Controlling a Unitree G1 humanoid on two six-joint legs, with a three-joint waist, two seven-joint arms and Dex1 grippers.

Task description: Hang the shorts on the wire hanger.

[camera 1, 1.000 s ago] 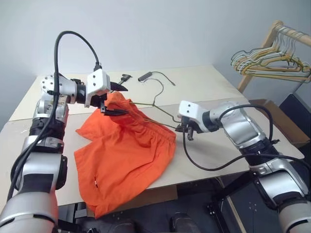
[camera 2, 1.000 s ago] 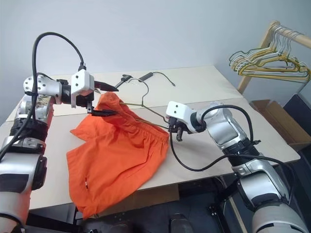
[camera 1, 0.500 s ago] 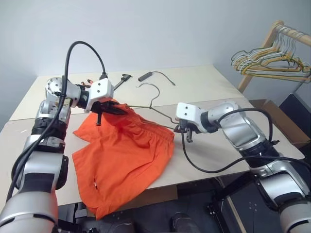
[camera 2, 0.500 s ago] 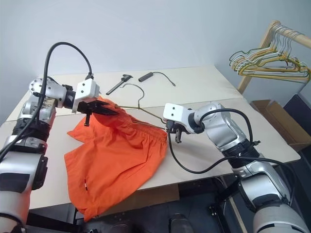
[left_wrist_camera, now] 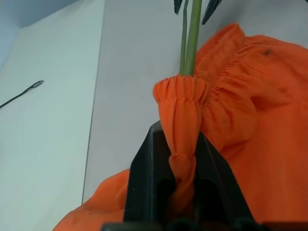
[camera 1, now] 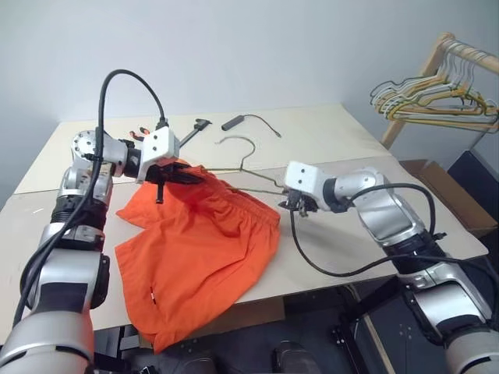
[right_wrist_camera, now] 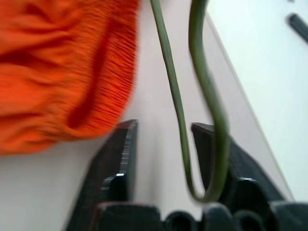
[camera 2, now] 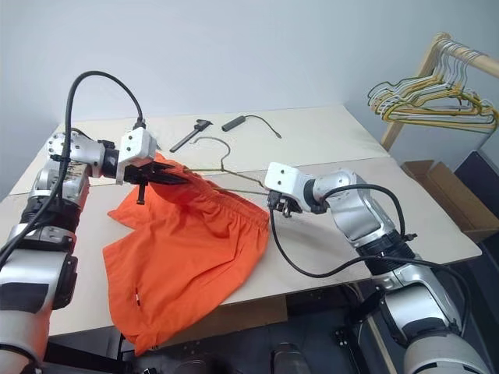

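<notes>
So the shorts (camera 1: 199, 253) are spread over the near-left part of the surface (camera 1: 327, 144), one leg drooping off the front edge, waistband facing the back. The wire hanger (camera 1: 248, 167) lies along that waistband: its long axis runs left to right, one corner already tucked into the gathered waistband on the left, the other corner sticking out on the right, hook pointing toward the far side.

The left tool (left_wrist_camera: 182, 166) is pressed together on a bunched fold of waistband, right where the wire goes into the fabric, holding that corner well off the surface. The right tool (right_wrist_camera: 161, 159) is spread, and the hanger's free corner bend sits between its fingers (right_wrist_camera: 118, 159) without being pinched.

What matters for the next move, I'd guess: the rest of the waistband lies between the two tools, along the wire. The right arm is nearest the bare end, so it's the one to steady or push the hanger while the left keeps the fabric from sliding.

Off to the right there's a rack of spare hangers (camera 1: 437, 101), well apart.
</notes>
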